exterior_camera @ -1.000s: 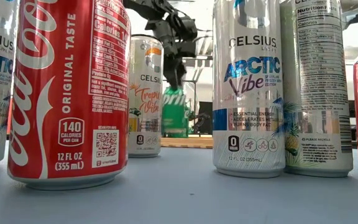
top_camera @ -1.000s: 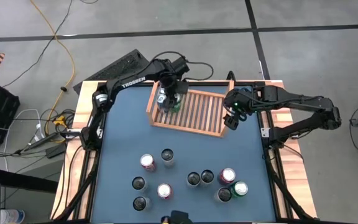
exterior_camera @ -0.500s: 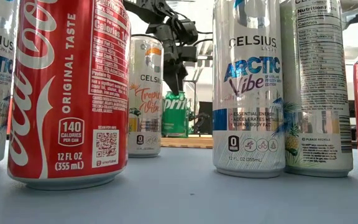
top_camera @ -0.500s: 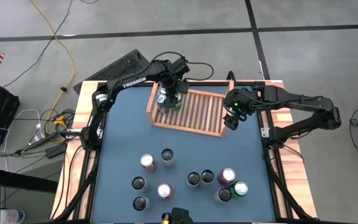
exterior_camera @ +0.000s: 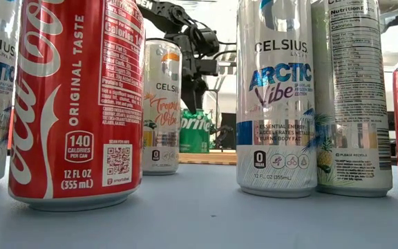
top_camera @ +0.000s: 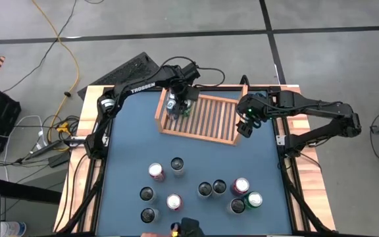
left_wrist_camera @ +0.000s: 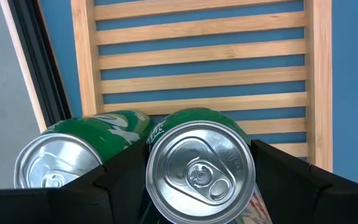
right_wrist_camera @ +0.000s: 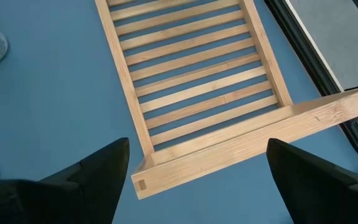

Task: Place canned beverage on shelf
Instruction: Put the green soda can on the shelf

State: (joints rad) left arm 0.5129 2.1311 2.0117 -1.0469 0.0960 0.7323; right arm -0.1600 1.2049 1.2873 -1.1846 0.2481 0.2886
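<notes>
High view: left gripper (top_camera: 178, 104) sits over the shelf's (top_camera: 209, 118) left end, fingers around an upright green can (top_camera: 182, 108); right gripper (top_camera: 245, 125) hangs at the shelf's opposite end, holding nothing, while spare cans (top_camera: 176, 164) stand grouped near the front of the table (top_camera: 127, 151). Low view: between big foreground cans, the green can (exterior_camera: 195, 131) is still being lowered onto the shelf (exterior_camera: 206, 158), arm (exterior_camera: 192, 48) directly above it. Left wrist view: fingers (left_wrist_camera: 291, 180) flank that can (left_wrist_camera: 199, 171), and a second green can (left_wrist_camera: 73, 162) stands just beside it (touching, possibly) on the slats (left_wrist_camera: 197, 62). Right wrist view: fingers (right_wrist_camera: 92, 171) spread wide above the shelf's end board (right_wrist_camera: 253, 146). Risk, as I judge it: if the left jaws spread or lift off crookedly, a finger could clip the neighbour and topple either can.
</notes>
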